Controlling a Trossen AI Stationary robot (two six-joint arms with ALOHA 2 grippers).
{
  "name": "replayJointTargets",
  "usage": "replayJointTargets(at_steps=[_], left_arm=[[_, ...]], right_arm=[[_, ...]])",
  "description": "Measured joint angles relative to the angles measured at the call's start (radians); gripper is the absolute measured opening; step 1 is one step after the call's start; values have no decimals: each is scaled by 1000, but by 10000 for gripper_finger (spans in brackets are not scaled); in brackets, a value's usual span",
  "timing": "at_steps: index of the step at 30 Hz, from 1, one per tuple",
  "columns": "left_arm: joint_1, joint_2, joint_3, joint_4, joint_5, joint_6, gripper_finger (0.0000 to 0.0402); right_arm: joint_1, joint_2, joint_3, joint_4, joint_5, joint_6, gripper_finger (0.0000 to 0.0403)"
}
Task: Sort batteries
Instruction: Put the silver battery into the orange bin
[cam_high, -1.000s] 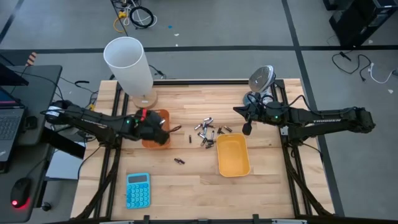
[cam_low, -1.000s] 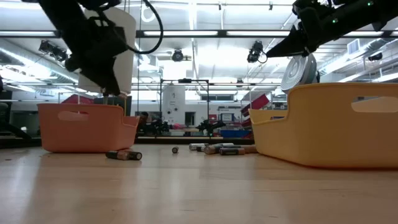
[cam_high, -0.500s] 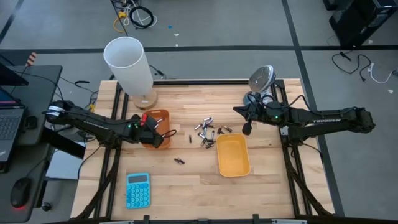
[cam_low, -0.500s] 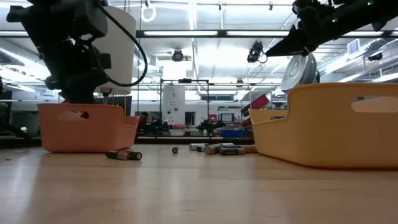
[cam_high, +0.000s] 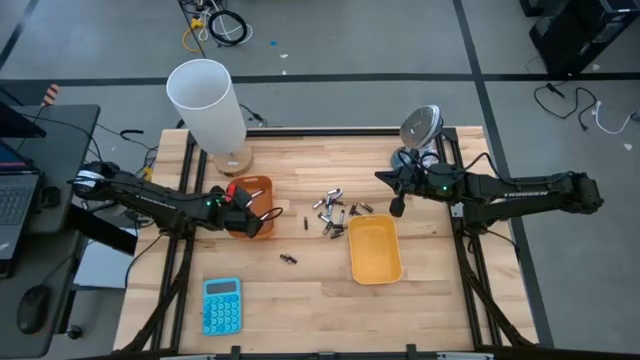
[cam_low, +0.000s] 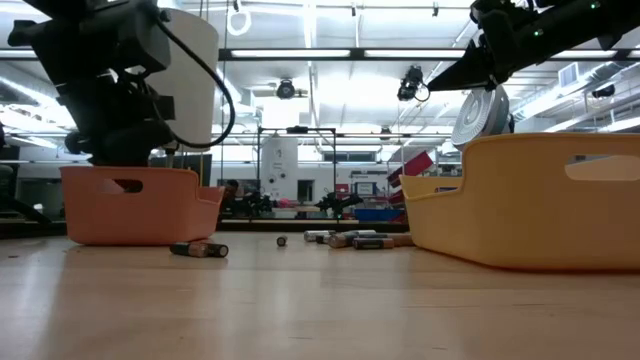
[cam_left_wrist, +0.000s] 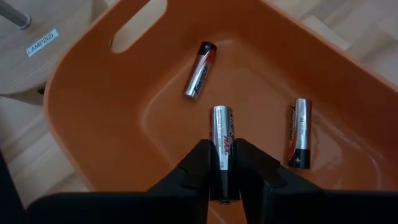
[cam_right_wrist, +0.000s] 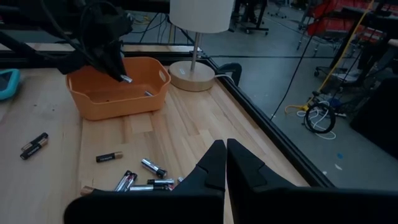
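Overhead, pale wooden table (cam_high: 310, 290) amid grey floor (cam_high: 330, 40), scattered cables (cam_high: 215, 25).

My left end effector (cam_left_wrist: 224, 163) has pulled back from the near right corner of the orange tray (cam_high: 262, 186) to sit lower over its left side, dropped from above the rim to right down at the tray in the low view. A silver battery (cam_left_wrist: 222, 138) sits between its fingertips (cam_left_wrist: 200, 163) over the tray floor, and the fingers look to have loosened around it.
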Motion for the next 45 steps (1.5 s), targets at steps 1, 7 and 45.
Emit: replayJointTargets(at_steps=[1,7,45], left_arm=[[0,0,0,0,0,0,68],[0,0,0,-2,0,-16,77],[55,22,250,591,-89,845,99]], right_arm=[[0,0,0,0,0,0,3],[0,0,0,0,0,0,3],[0,0,0,-1,0,0,3]])
